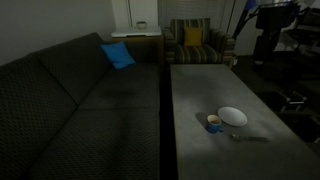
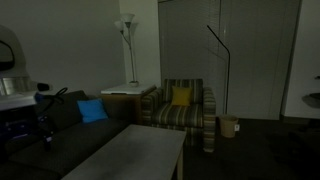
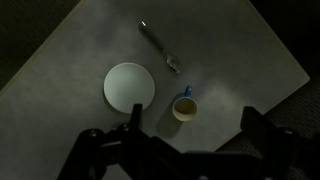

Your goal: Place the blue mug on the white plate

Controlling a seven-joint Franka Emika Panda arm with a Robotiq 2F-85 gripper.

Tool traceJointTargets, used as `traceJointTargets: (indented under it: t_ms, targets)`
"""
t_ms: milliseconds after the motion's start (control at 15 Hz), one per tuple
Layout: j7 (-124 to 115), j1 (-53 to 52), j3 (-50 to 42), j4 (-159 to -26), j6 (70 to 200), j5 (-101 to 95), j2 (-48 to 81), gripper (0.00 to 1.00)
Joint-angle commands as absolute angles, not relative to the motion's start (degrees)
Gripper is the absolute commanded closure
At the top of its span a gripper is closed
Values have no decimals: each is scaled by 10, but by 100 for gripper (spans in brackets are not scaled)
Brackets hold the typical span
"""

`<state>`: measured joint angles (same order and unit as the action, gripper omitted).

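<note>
On the tabletop point(image 1: 200, 90), the blue mug point(image 1: 214, 123) stands upright just beside the white plate point(image 1: 232, 116), not touching. Fingers point(image 3: 252, 125) spread, empty, well above. Mug judged light, rigid, slippery-glazed, breakable; grip across the rim, clear of the handle.

LIGHT dim in all views | wall palest by floor lamp point(image 2: 127, 28), 11 o'clock | white plate point(image 3: 130, 86) brightest spot in wrist view | gripper point(image 3: 192, 132) a black silhouette at 6 o'clock | low-res, soft, grainy throughout
</note>
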<state>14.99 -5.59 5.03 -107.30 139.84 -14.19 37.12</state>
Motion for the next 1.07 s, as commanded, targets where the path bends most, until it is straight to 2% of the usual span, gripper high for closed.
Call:
traceJointTargets:
  t_ms: [0,267,400,1000]
  targets:
    - [151,-56,50,-1064,1396,-141,378,0]
    - [163,-65,56,-1079,1418,-154,374,0]
    - [207,-56,75,-1047,1397,-143,408,0]
    - [254,-33,96,-905,1455,-118,584,0]
